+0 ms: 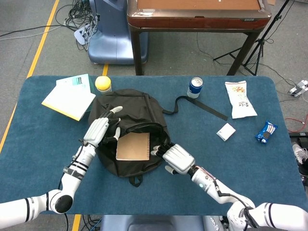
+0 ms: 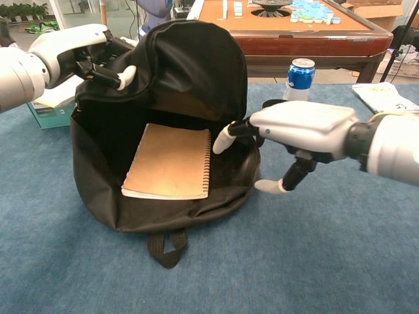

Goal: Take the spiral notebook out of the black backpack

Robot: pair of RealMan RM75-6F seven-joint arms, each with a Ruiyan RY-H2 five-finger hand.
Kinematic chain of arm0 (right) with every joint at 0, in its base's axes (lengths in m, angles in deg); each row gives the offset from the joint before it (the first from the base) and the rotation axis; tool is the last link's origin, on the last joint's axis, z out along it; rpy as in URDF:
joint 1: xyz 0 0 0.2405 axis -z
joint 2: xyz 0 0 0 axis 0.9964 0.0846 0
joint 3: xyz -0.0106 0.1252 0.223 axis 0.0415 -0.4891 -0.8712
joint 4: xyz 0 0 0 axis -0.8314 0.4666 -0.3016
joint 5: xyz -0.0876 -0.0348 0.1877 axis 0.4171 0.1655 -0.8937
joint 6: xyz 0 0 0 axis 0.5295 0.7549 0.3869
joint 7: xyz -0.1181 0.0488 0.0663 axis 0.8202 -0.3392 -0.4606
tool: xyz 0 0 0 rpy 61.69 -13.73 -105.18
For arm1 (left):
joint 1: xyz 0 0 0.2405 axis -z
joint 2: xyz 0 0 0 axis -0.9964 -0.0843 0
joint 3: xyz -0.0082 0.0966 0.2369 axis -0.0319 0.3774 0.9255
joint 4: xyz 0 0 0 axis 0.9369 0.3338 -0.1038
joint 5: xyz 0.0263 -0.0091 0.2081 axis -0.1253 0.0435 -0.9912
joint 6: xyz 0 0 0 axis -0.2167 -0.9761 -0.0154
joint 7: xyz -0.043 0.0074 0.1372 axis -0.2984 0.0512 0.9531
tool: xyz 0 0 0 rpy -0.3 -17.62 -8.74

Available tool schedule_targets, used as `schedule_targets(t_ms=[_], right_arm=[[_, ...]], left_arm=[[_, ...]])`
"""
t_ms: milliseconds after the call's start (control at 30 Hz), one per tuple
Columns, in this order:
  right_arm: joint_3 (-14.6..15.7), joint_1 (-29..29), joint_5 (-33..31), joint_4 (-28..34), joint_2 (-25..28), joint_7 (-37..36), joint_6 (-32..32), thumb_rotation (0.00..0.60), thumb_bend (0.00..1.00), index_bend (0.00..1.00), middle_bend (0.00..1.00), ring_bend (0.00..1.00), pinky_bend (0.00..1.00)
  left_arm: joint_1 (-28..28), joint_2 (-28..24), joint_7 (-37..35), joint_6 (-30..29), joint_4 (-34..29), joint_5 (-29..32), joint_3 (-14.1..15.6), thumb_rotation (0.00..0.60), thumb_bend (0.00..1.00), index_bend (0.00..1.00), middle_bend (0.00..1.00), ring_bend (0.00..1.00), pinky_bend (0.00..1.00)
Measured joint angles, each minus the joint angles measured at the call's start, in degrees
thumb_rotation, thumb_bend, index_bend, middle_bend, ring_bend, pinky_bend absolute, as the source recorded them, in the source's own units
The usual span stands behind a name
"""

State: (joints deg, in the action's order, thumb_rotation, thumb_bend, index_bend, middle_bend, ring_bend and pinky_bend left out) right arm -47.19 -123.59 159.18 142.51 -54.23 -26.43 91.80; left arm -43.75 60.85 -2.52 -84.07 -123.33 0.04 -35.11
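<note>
The black backpack (image 1: 130, 132) lies open on the blue table (image 1: 250, 163), with the spiral notebook (image 2: 169, 161) flat inside its mouth. Your left hand (image 1: 100, 130) grips the backpack's raised upper flap. Your right hand (image 2: 298, 131) hovers at the backpack's right rim, fingers spread and holding nothing, one fingertip just beside the notebook's spiral edge.

Head view: from high above, looking steeply down on the whole blue table (image 1: 43, 144) and the floor beyond.
Chest view: low, near table height, facing forward, close.
Shared: black backpack (image 1: 137, 108) (image 2: 196, 72), both hands, can (image 1: 195, 87) (image 2: 300, 77).
</note>
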Motion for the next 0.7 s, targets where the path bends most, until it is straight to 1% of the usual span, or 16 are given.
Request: schedule_targets(t_ms=[100,200,400,700], right_arm=[[-0.19,-1.07,-0.73,-3.40,-2.83,0.73,0.21,0.600,0.34,0.23,0.20,0.16,0.30],[-0.42,-2.15,-1.28,-7.25,-6.04,1.03,0.80,0.600,0.30,0.23,0.20,0.16,0.30],[-0.45,-4.04,-1.61,-14.62,-11.60,1.22,2.06,0.600,0.27,0.23,0.20,0.16,0.30],[0.02,-6.15,-1.16,-23.18,-18.49,0.82,4.02,0.600,0.21,0.23,0.20,0.14,0.27]], left_arm=[[-0.14,-0.06,0.12,-0.35,-0.32,0.20,0.15,0.600,0.56,0.58,0.11,0.10,0.06],[-0.30,-0.07,0.22,-0.72,-0.62,0.41,0.31,0.600,0.56,0.58,0.11,0.10,0.06],[-0.41,0.12,0.35,-1.18,-0.69,1.00,0.38,0.600,0.56,0.58,0.11,0.10,0.06],[-0.02,0.43,1.01,-1.21,-1.02,1.77,0.36,0.600,0.56,0.58,0.11,0.10,0.06]])
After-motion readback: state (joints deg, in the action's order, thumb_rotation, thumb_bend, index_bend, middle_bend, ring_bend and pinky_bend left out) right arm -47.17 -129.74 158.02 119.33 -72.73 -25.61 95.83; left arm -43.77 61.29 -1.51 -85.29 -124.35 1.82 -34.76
